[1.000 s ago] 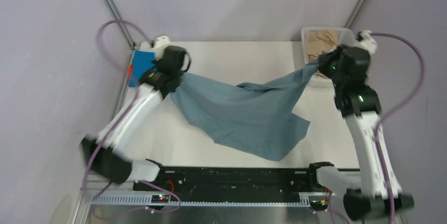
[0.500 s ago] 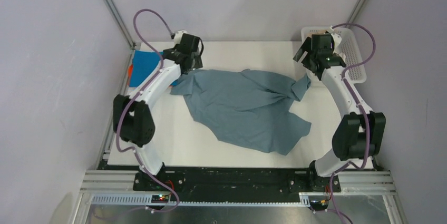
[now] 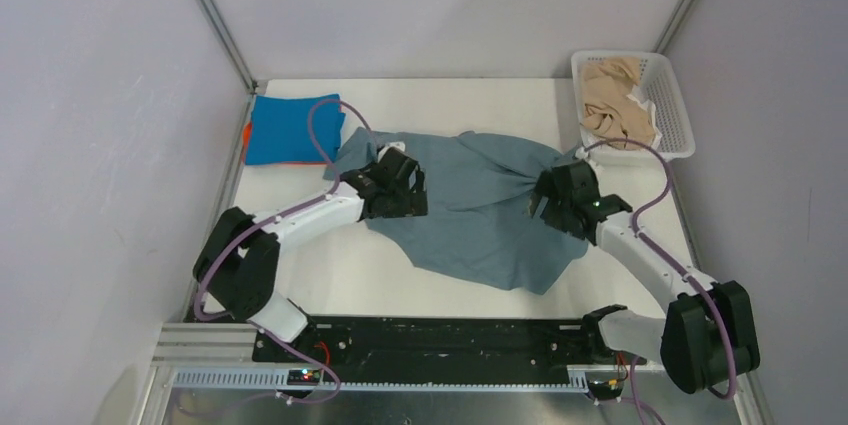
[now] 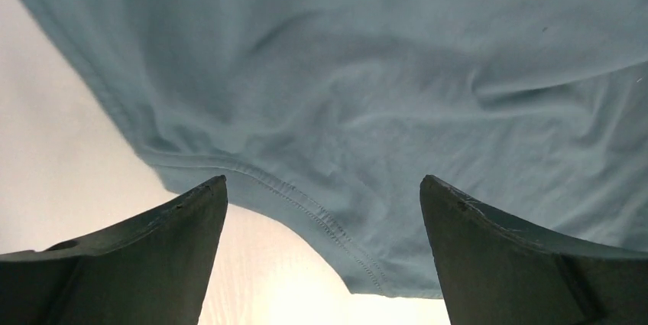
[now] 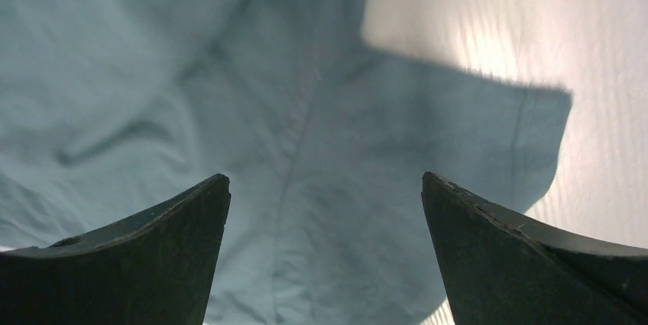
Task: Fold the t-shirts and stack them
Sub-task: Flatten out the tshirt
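Note:
A large grey-blue t-shirt (image 3: 480, 205) lies rumpled across the middle of the white table. My left gripper (image 3: 395, 190) hovers over its left part, jaws wide open; in the left wrist view a stitched hem (image 4: 321, 214) of the shirt runs between the fingers (image 4: 179, 248). Over the shirt's right side my right gripper (image 3: 555, 200) is open too, with a sleeve (image 5: 489, 141) showing between its fingers (image 5: 504, 256). A folded bright blue t-shirt (image 3: 285, 130) rests on an orange one (image 3: 244, 140) at the back left. Beige t-shirts (image 3: 612, 95) fill the basket.
The white lattice basket (image 3: 672, 110) stands at the back right corner. Metal frame posts (image 3: 215, 15) rise at both back corners. The black rail with the arm bases (image 3: 440, 340) runs along the near edge.
Both grippers let go of the grey-blue shirt, which dropped onto the table. Both arms then swung from the back corners down over the shirt's left and right parts.

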{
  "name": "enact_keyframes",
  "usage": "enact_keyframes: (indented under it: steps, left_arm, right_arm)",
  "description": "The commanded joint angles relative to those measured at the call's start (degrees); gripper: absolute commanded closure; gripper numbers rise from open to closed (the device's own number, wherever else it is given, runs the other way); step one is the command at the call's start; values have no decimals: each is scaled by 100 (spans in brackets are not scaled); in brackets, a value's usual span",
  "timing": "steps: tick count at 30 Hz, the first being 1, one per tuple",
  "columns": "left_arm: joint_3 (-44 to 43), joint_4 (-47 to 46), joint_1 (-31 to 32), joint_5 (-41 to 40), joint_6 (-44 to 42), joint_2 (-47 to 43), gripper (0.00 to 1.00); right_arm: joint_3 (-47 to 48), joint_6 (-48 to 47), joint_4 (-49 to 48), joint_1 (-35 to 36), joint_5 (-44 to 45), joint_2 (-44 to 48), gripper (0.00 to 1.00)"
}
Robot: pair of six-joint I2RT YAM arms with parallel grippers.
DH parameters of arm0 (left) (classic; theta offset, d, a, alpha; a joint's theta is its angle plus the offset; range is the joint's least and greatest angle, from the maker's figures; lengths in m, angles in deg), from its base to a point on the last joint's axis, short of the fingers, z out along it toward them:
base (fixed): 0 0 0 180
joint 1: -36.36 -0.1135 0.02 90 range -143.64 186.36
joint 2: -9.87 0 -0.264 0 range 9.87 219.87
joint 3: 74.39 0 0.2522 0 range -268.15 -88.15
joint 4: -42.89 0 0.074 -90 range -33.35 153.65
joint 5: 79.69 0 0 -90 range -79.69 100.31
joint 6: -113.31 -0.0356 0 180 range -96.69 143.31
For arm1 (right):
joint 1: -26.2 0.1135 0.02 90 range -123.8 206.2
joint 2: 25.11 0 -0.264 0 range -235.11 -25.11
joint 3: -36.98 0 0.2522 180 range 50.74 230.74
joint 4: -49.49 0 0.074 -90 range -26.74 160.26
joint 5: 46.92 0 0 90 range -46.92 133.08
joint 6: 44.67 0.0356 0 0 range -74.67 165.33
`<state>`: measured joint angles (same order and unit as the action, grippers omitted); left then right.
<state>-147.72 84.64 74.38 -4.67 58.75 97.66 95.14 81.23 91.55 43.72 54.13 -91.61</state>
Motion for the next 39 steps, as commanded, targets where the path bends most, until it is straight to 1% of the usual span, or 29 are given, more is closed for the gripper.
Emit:
enact_keyframes:
  steps: [1,5,7,9,10,11,13,14,15,16,17,18,21,22,23,24,25,26,28,30,33,36,37,38,39]
  left_arm:
    - [185,-932,-27,659,423,330,0]
    - [48,-1032,-161,716,407,886,0]
    - [-79,-1047,-342,741,404,1195,0]
    - [-207,-1053,-729,976,416,1488,0]
    - [-306,-1047,-824,1126,418,1571,0]
    - [-352,-1042,-988,1132,415,1732,0]
    - [-558,-1038,-1221,1128,381,1922,0]
    - [-703,-1039,-1303,1305,369,2050,0]
    - [-805,-1038,-1468,1380,348,2107,0]
    - [-1022,-1035,-1541,1436,344,2235,0]
    - [-1255,-1029,-1696,1625,333,2300,0]
    - [-1397,-1009,-1850,1698,341,2457,0]
    - [-2153,-958,-2104,2155,356,2805,0]
    - [-2304,-924,-2184,2235,377,2974,0]
    - [-2614,-912,-2211,2375,372,3066,0]
    - [-2749,-864,-2238,2437,366,3224,0]
    - [-3011,-838,-2251,2546,362,3300,0]
    - [-3133,-812,-2261,2593,328,3421,0]
    - [-3428,-779,-2264,2665,286,3587,0]
    - [-3721,-729,-2272,2753,250,3775,0]
    - [-4209,-651,-2272,2992,223,4073,0]
    - [-4474,-577,-2272,3154,193,4138,0]
    - [-4539,-512,-2268,3161,141,4044,0]
    - [-4531,-469,-2262,3114,109,3974,0]
    - [-4494,-375,-2230,3057,-16,3739,0]
  right_arm:
    - [-376,303,-382,402,-343,-76,1]
    - [-549,344,-519,874,-469,-577,1]
    - [-665,399,-720,1137,-767,-830,1]
    - [-703,455,-884,1454,-935,-1073,1]
    - [-704,494,-1022,1682,-985,-1231,1]
    - [-705,577,-1109,1793,-1213,-1312,1]
    - [-707,724,-1534,2341,-1559,-1612,1]
    - [-697,815,-1932,2488,-1705,-1700,1]
    - [-657,867,-2148,2782,-2031,-1882,1]
    - [-633,954,-2602,2923,-2201,-1993,2]
    - [-520,976,-2869,3192,-2524,-2234,2]
    - [-303,1017,-3244,3313,-2789,-2363,2]
    - [356,900,-3754,3885,-3072,-3096,2]
    - [754,831,-3872,3980,-3319,-3250,2]
    - [925,804,-4171,4135,-3460,-3573,2]
    - [1212,818,-4357,4184,-3711,-3704,2]
    - [1313,842,-4723,4234,-3810,-3921,3]
    - [1445,908,-4879,4218,-3923,-4050,3]
    - [1511,967,-5166,4120,-3985,-4040,3]
    - [1514,752,-5068,4050,-3814,-3765,3]
    - [1448,-78,-4184,4098,-2873,-3169,2]
    - [1178,-337,-3541,4008,-2312,-2269,1]
    - [959,-384,-3423,3949,-2046,-2055,1]
    - [857,-401,-3101,3828,-1844,-1652,1]
    - [672,-455,-2855,3702,-1391,-1222,0]
